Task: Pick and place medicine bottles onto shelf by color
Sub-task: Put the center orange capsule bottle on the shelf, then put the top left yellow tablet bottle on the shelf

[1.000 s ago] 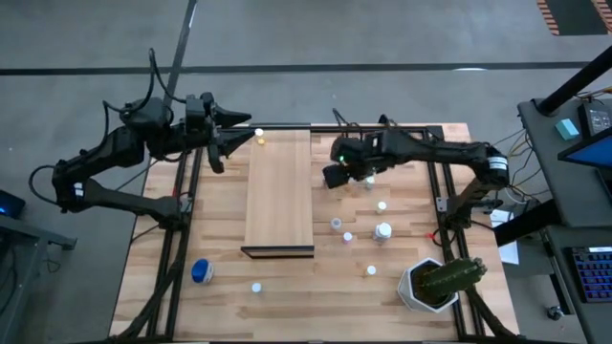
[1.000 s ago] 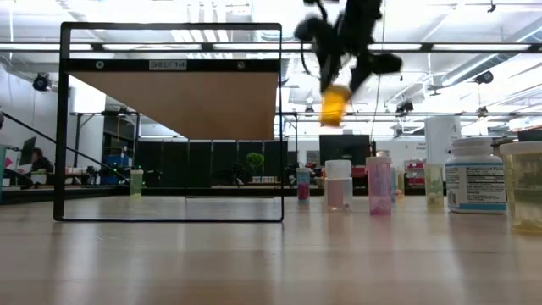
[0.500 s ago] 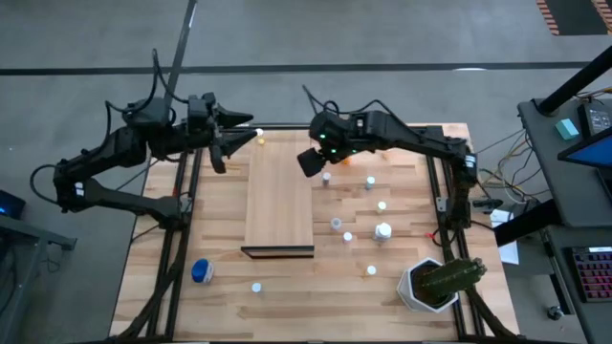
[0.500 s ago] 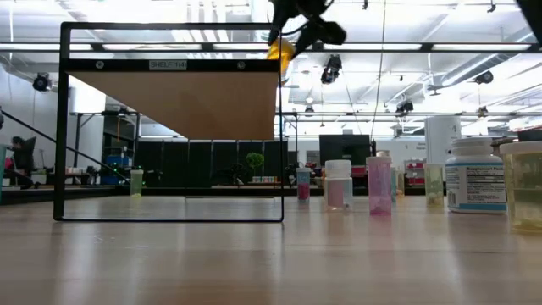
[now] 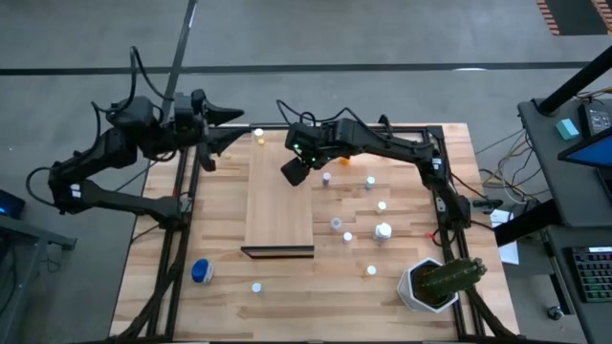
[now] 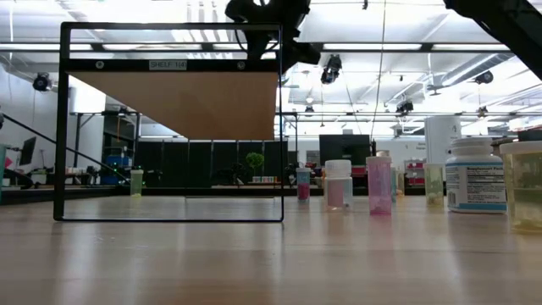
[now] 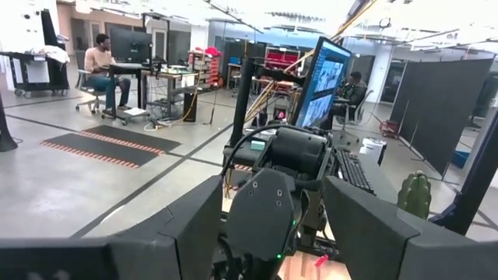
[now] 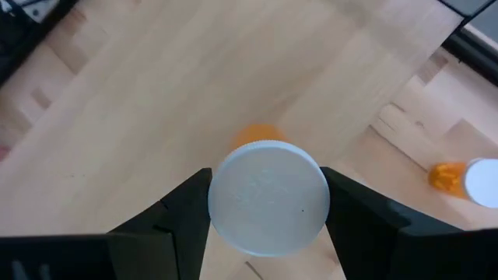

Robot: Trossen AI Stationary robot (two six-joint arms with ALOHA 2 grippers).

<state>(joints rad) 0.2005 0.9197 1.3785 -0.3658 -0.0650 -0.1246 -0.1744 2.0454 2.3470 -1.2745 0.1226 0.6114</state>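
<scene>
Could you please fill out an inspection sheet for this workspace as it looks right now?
Surface: planked table inside black frame rails.
Job's things: yellow bottle at the shelf's far left corner; orange bottle in the right gripper; another orange bottle beside the shelf's far corner; blue bottle near the left rail; small bottles scattered right of the shelf.
Clutter: cactus pot.
Grippers: right gripper above the shelf; left gripper open, at the table's far left corner.
Cables: along both arms.
Surroundings: seated person, monitors.

floor: grey polished concrete | ceiling: long white strip lights | furniture: dark partition panels, desk with monitors, seated person
</scene>
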